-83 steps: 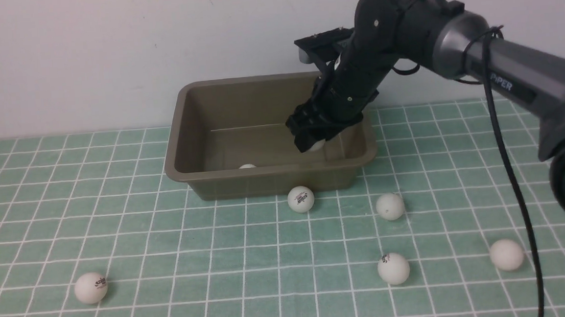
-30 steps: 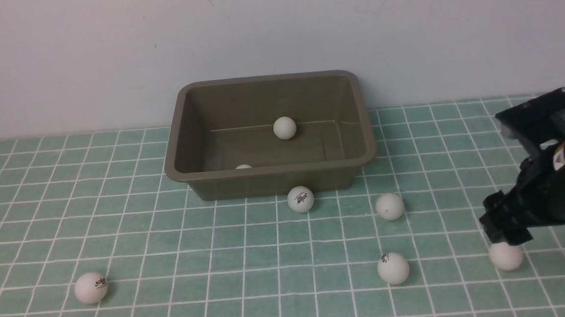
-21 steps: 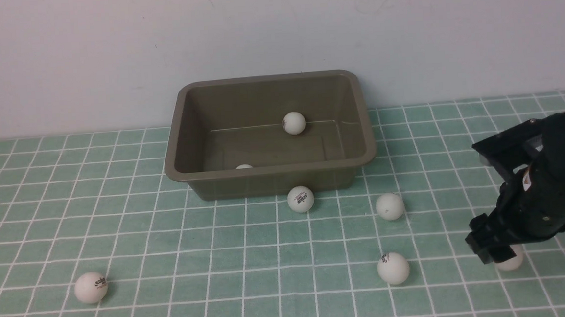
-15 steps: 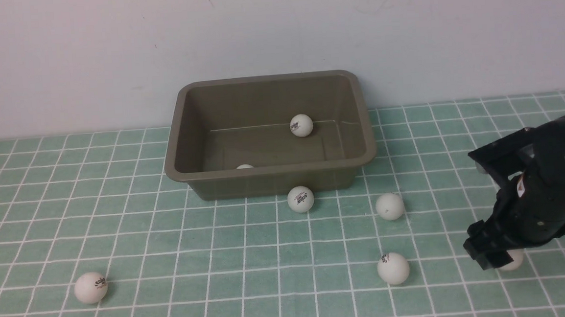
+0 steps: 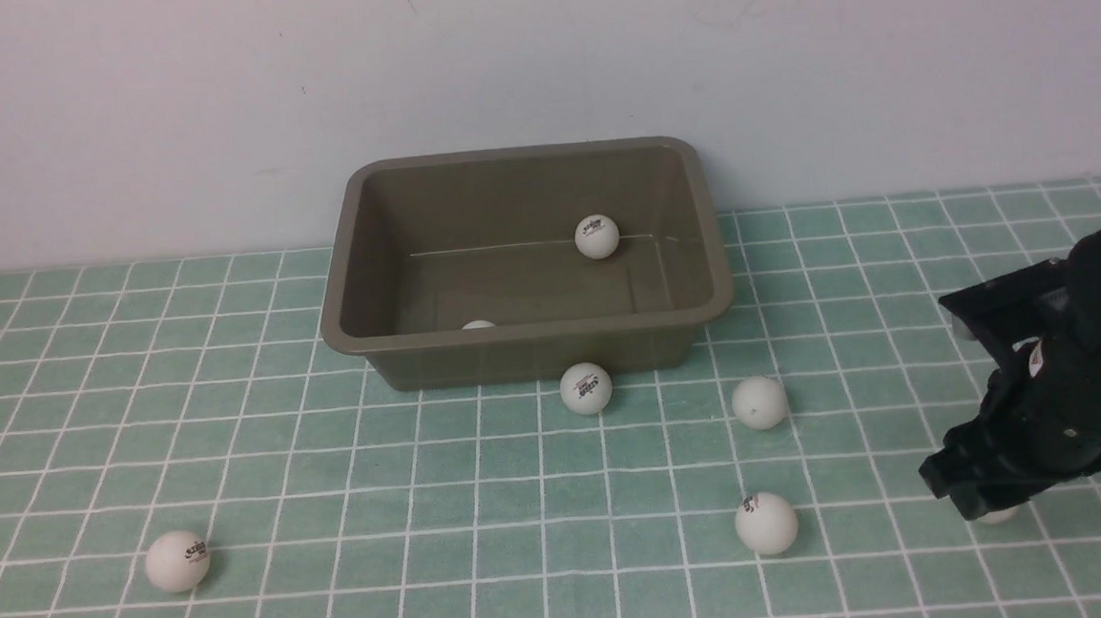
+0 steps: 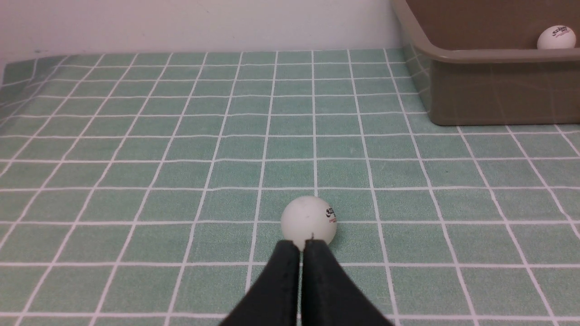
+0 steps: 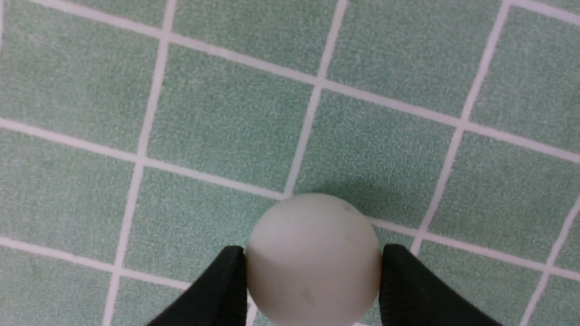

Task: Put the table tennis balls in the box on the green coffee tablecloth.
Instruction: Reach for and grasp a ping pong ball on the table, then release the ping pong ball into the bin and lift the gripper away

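Note:
The olive-brown box (image 5: 347, 264) stands at the back of the green coffee tablecloth (image 5: 427, 469). Inside it are two table tennis balls, one by the far wall (image 5: 597, 236) and one just showing over the near rim (image 5: 479, 325). Several more balls lie on the cloth, among them one against the box front (image 5: 586, 388), one further right (image 5: 759, 402) and one at front left (image 5: 177, 561). My right gripper (image 7: 312, 253) is down at the front right. Its fingers (image 7: 224, 283) press both sides of a plain white ball (image 7: 312, 260) resting on the cloth. My left gripper (image 6: 302, 244) is shut, with a logo ball (image 6: 309, 222) just beyond its tips.
Another ball (image 5: 766, 523) lies left of the right gripper (image 5: 978, 503). The pale wall (image 5: 535, 61) rises directly behind the box. In the left wrist view the box's side wall (image 6: 489, 90) stands well beyond the left gripper.
The right gripper came down over the front-right ball and its fingers closed onto it. The ball by the box's far wall rolled a little to the right.

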Available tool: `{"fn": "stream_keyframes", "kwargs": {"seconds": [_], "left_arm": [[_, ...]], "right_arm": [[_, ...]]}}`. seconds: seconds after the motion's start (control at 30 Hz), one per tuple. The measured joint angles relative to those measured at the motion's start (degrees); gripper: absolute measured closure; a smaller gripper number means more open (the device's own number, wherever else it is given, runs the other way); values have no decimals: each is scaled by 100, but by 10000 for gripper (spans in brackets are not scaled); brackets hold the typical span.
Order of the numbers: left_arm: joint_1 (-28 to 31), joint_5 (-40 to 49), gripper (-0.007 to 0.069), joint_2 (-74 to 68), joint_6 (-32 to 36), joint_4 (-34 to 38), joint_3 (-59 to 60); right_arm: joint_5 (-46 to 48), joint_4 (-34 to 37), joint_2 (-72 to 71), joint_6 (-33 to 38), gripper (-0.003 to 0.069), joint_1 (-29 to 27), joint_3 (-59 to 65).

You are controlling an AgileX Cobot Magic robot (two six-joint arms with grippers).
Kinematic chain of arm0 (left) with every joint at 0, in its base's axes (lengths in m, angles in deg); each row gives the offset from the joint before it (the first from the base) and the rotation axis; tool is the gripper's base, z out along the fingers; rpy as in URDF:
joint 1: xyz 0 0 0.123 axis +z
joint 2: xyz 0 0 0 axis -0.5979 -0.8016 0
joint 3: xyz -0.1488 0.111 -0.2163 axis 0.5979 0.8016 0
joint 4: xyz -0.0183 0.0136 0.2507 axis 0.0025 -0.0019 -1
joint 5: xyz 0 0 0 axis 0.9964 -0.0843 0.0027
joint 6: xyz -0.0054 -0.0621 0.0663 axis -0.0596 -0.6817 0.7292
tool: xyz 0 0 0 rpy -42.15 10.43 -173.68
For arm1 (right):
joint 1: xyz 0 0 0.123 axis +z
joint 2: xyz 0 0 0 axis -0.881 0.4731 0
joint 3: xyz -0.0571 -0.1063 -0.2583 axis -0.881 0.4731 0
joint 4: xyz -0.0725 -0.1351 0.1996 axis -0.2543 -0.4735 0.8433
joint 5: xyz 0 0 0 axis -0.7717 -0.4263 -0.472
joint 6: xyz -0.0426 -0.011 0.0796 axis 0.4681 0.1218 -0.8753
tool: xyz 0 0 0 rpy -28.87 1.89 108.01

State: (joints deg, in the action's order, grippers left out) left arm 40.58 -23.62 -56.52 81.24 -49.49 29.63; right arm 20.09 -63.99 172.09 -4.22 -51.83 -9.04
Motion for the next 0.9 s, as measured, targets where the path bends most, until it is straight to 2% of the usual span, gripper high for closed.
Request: {"fn": "stream_keyframes", "kwargs": {"seconds": [0.2,0.37,0.5,0.6,0.77,0.9], "left_arm": [[0,0,629,0,0,0,0],[0,0,629,0,0,0,0],[0,0,629,0,0,0,0],[0,0,629,0,0,0,0],[0,0,629,0,0,0,0],[0,0,629,0,0,0,0]], "right_arm": [[319,120,0,91,317,0,-200],[1083,581,-90,162,317,13,-1456],[1202,822,-110,247,317,64,-2092],[1248,1152,5,409,317,276,-3032],[1501,1264,868,537,317,798,-4345],[1693,1291,1526,537,317,1013,-4997]]}}
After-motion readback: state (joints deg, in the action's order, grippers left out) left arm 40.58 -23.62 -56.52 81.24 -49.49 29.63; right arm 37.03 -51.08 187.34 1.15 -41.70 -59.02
